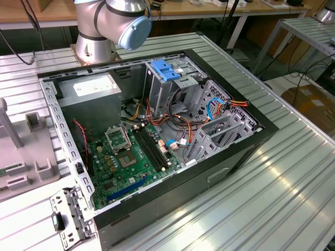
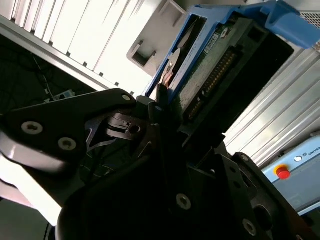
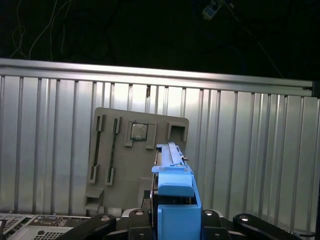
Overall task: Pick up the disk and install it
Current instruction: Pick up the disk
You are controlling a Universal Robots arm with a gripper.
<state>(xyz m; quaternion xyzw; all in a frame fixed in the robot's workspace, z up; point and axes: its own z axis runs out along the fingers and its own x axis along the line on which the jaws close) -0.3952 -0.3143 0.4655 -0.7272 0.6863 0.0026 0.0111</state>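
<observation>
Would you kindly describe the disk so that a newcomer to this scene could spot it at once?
In the first wrist view, over the ribbed metal table and its grey tray, find the black gripper. The disk stands clamped in it: a dark slab in a light-blue carrier, longer and narrower than the blue bracket in the case.

- The long flat disk (image 2: 206, 59) shows a matt green circuit-board face, framed by a smooth, faintly glossy light-blue plastic carrier (image 3: 175, 200).
- The ribbed silver metal desk (image 1: 293, 178) has a bright, satin sheen.
- The flat grey plastic fixture plate (image 3: 127, 170) looks matt.
</observation>
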